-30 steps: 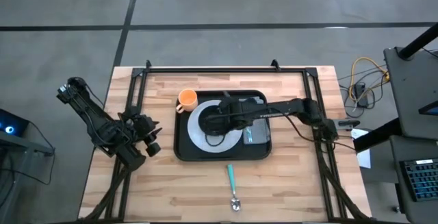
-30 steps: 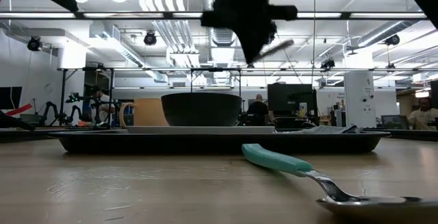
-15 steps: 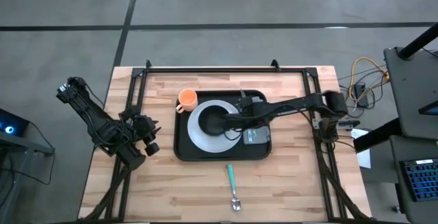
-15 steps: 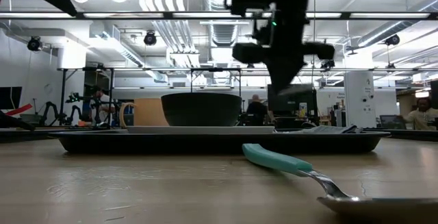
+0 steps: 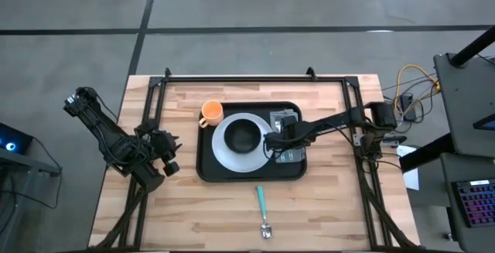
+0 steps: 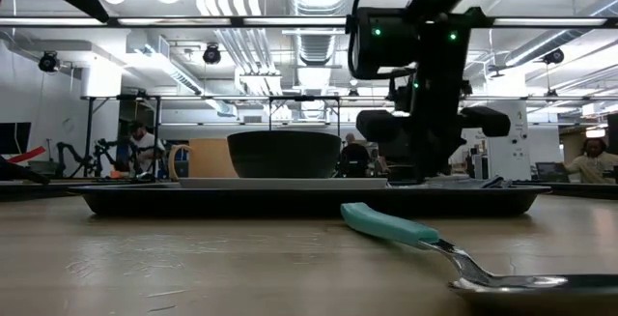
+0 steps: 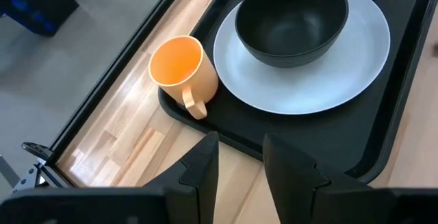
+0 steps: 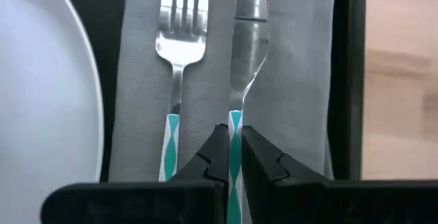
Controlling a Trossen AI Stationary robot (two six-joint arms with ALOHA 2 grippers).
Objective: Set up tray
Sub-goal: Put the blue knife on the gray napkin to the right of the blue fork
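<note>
A: Step in hand? The large black rectangular tray (image 5: 209, 168) is lying mid-bench.

B: Cutlery, I judge. The right gripper (image 8: 228, 157) is hovering over the grey folded napkin (image 8: 294, 66) on the tray, fingers pinched together on the teal-handled knife (image 8: 245, 39), beside the matching fork (image 8: 179, 32).

A: Left gripper (image 7: 241, 157)?

B: Waiting partly open at the bench's left edge. Next likely the teal-handled spoon (image 5: 262, 210) lying off-tray; that needs opening first.

Just ahead of the right gripper (image 8: 234, 157), shiny metal fork (image 8: 180, 25) and knife (image 8: 249, 39) lie on matt grey cloth napkin (image 8: 294, 80); beyond, pale wood table (image 8: 400, 80).
</note>
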